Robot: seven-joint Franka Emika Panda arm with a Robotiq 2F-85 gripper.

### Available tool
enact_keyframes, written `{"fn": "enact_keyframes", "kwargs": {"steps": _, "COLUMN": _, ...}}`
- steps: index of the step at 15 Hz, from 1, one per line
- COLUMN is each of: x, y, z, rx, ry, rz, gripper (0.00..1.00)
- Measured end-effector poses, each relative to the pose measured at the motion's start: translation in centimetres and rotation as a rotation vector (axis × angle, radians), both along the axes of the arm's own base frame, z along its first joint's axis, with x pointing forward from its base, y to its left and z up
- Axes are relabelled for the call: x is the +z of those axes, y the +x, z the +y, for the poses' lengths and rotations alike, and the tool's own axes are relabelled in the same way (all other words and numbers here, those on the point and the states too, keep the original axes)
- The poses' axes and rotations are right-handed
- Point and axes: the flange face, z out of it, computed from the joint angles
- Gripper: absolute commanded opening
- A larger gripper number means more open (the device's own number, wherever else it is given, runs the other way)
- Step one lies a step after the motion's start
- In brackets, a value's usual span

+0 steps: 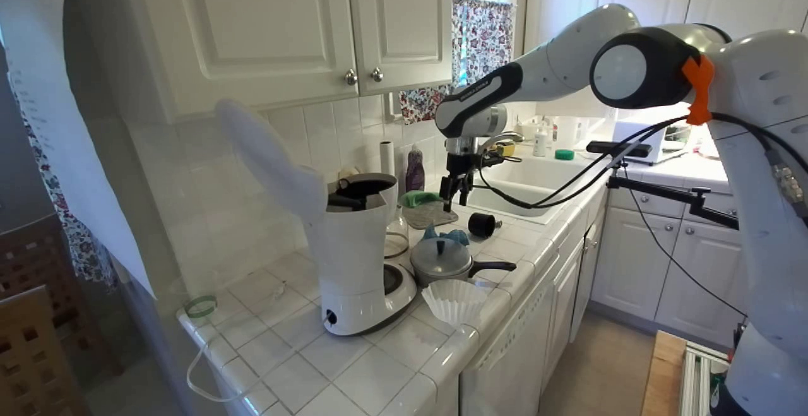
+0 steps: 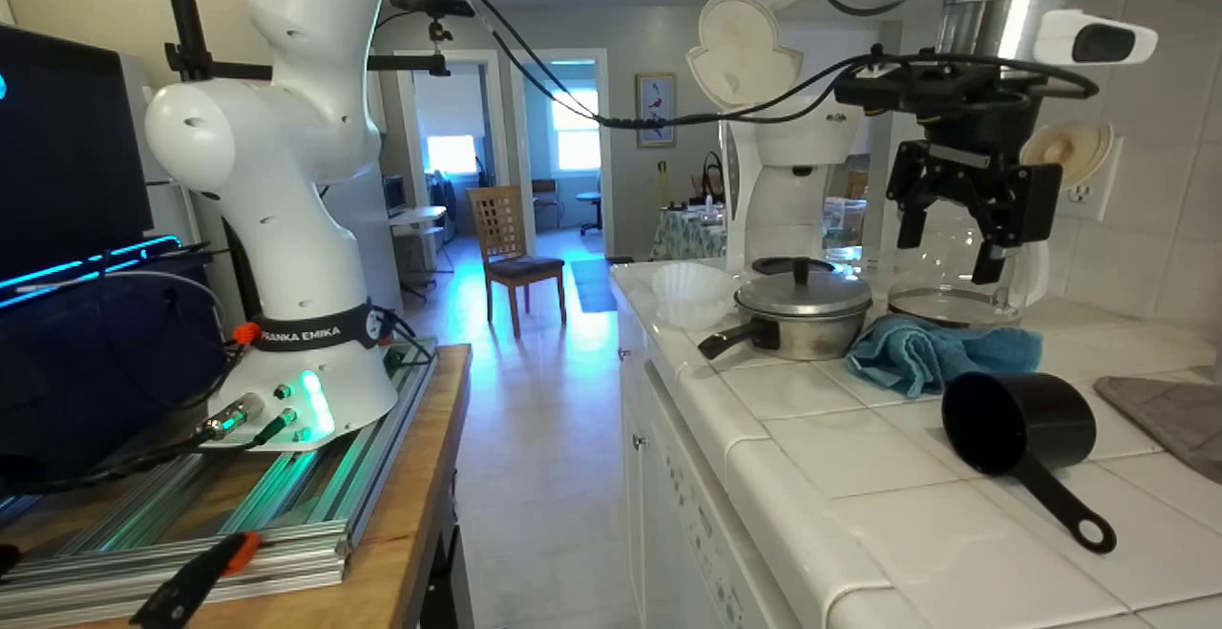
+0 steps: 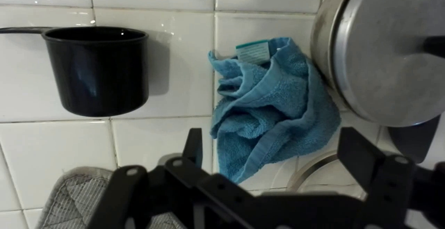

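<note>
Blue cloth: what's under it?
The blue cloth lies on white counter tiles, visible along most edges; a label shows at one edge. Anything beneath its crumpled middle is covered, so I can't tell.

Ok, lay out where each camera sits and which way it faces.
An exterior view: at the coffee maker end of the counter, facing along it toward the sink; arm and gripper show.
An exterior view: near the black cup, facing over the counter toward a chair; arm base and gripper show.
Wrist view: above the blue cloth, looking down; of the arm, only the gripper shows.
Both exterior views share the lidded pot.
</note>
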Motion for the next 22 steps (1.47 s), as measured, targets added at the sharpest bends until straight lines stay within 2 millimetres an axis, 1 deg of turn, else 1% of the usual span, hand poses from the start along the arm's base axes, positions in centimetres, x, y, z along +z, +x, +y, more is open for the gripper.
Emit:
{"fn": "enact_keyframes", "kwargs": {"steps": 5, "x": 1.5, "y": 0.0, "z": -2.8, "rx": -0.048, "ry": -0.216, "rz": -0.050, "gripper": 1.00}}
{"fn": "enact_keyframes", "kwargs": {"steps": 9, "x": 1.2, "y": -1.8, "z": -4.5, "rx": -0.066, "ry": -0.308, "rz": 0.010, "gripper": 1.00}}
{"fn": "enact_keyframes", "kwargs": {"steps": 12, "x": 0.4, "y": -3.2, "z": -5.6, "rx": -0.062, "ry": -0.332, "rz": 0.039, "gripper": 1.00}}
{"fn": "enact_keyframes", "kwargs": {"steps": 15, "x": -1.0, "y": -4.1, "z": -6.4, "rx": -0.048, "ry": -0.329, "rz": 0.031, "gripper": 1.00}}
{"fn": "enact_keyframes", "kwargs": {"steps": 18, "x": -2.6, "y": -4.6, "z": -6.4, "rx": -0.020, "ry": -0.315, "rz": 0.021, "gripper": 1.00}}
{"fn": "enact_keyframes", "kwargs": {"steps": 22, "x": -4.5, "y": -4.9, "z": -5.7, "rx": 0.030, "ry": -0.302, "rz": 0.005, "gripper": 1.00}}
